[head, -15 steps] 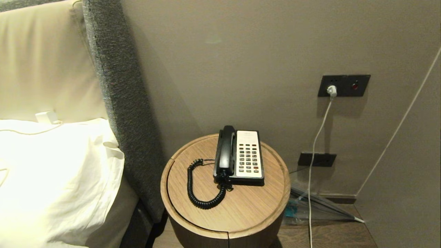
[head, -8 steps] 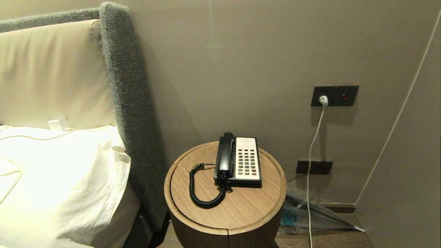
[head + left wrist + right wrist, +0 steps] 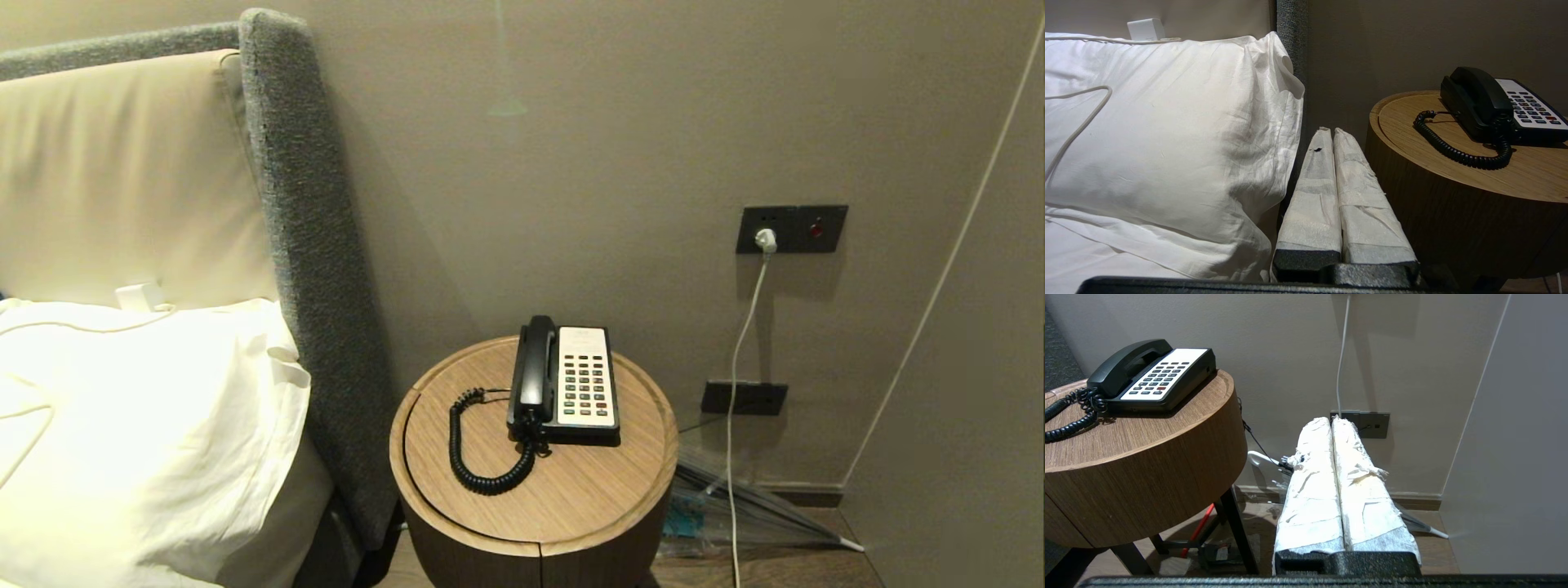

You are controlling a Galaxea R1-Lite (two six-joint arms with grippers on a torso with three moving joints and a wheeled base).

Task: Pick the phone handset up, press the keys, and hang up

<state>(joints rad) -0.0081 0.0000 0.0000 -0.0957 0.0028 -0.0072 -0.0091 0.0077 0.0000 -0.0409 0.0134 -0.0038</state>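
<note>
**Operator:** On the round wooden side table [image 3: 571,498], toward its back edge, I see the phone handset [image 3: 535,367] seated in the cradle along the left side of the phone base [image 3: 584,384]. My head view has pulled back and lifted over the last second: more of the headboard [image 3: 310,269] top shows now and the table sits lower in frame. That is the camera shifting, not the phone.

**Observer:** So nothing on the table has moved?

**Operator:** Nothing. Between the last half-second and now the view has nearly settled, so I judge I'm finishing my positioning and the pickup hasn't begun.

**Observer:** And the grippers?

**Operator:** My left gripper [image 3: 1327,134] hangs low between the pillow [image 3: 1167,122] and the table's side, padded fingers pressed together on nothing. My right gripper [image 3: 1333,424] sits below the table's right edge, fingers likewise together and empty.

**Observer:** What will the handset feel like?

**Operator:** Glossy black hard plastic, slim with bulbous ends, probably slippery under my taped pads. Its coiled cord [image 3: 473,457] loops springily across the table's left part. The table is matte wood grain with a shallow raised rim; the keypad [image 3: 584,384] is pale with small dark buttons.
</note>
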